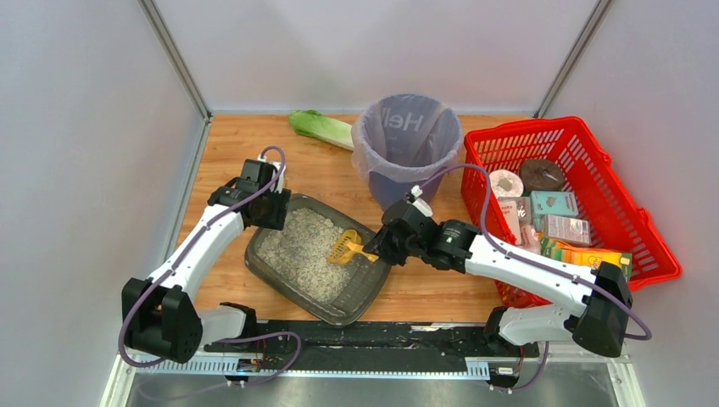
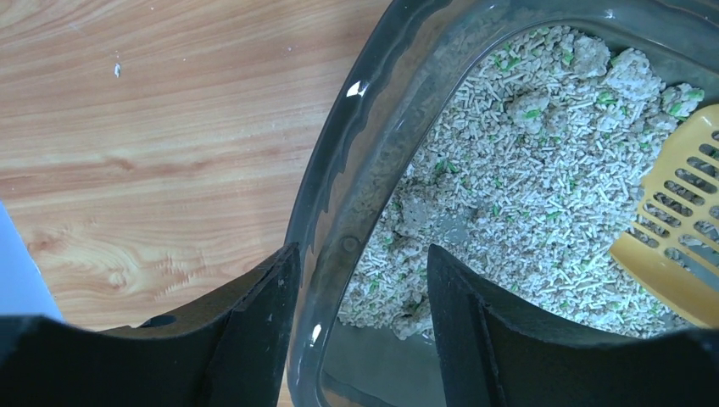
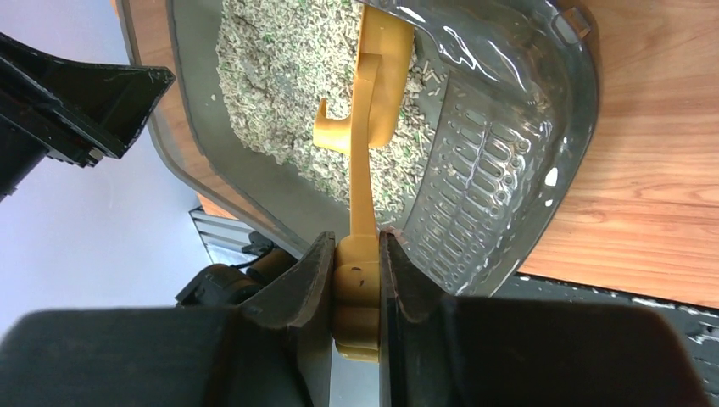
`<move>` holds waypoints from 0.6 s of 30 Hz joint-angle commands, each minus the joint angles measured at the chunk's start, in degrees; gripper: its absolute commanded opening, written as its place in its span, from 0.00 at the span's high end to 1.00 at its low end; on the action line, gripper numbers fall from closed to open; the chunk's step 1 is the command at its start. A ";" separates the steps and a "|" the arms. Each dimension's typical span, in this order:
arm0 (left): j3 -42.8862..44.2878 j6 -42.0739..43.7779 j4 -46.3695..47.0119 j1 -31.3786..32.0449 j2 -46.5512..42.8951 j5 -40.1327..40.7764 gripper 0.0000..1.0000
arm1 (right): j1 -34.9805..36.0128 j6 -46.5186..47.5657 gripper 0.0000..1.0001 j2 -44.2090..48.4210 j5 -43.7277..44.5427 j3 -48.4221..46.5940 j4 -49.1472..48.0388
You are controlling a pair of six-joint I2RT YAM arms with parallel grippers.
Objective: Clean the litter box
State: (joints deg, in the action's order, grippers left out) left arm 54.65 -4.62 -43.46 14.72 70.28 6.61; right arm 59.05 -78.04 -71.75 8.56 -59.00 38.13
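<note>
litter box [image 1: 361,287] holds pale pellets [image 1: 298,248] (green flecks) and 1 yellow scoop [image 1: 347,248].

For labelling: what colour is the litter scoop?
Yellow; the scoop shows best in the right wrist view.

white left arm [image 1: 199,246] and right arm [image 1: 526,267], chunky black joints, looping purple cables [image 1: 484,193], matte black end effector fingers [image 2: 254,339]

We record a dark grey translucent litter box [image 1: 363,290], grey-beige litter [image 1: 301,246] flecked green, a yellow slotted scoop [image 1: 346,248], a purple-lined bin [image 1: 366,154], a red mesh basket [image 1: 629,212] and a wood-grain table [image 1: 237,144].
</note>
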 commanded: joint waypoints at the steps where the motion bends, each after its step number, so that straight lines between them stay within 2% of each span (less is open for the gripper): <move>1: 2.30 -0.04 -0.48 0.40 0.47 1.12 0.36 | 0.19 -4.92 1.00 -0.77 5.86 5.19 -4.37; 8: 2.65 -0.21 -0.75 0.48 1.96 1.56 0.42 | 0.72 -7.30 1.00 -0.85 9.01 11.10 -11.93; 12: 2.74 -0.12 -0.83 0.57 2.67 1.30 0.49 | 0.89 -6.95 1.00 -2.17 9.81 12.16 -13.52; 18: 2.92 -0.04 -1.10 0.84 3.37 0.95 0.52 | 1.86 -4.05 1.00 -4.98 9.90 14.35 -20.54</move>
State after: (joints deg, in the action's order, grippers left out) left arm 55.44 -4.56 -44.29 14.92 73.01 9.13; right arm 60.86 -84.07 -73.12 12.64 -47.64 19.16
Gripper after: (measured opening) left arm 0.486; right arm 0.209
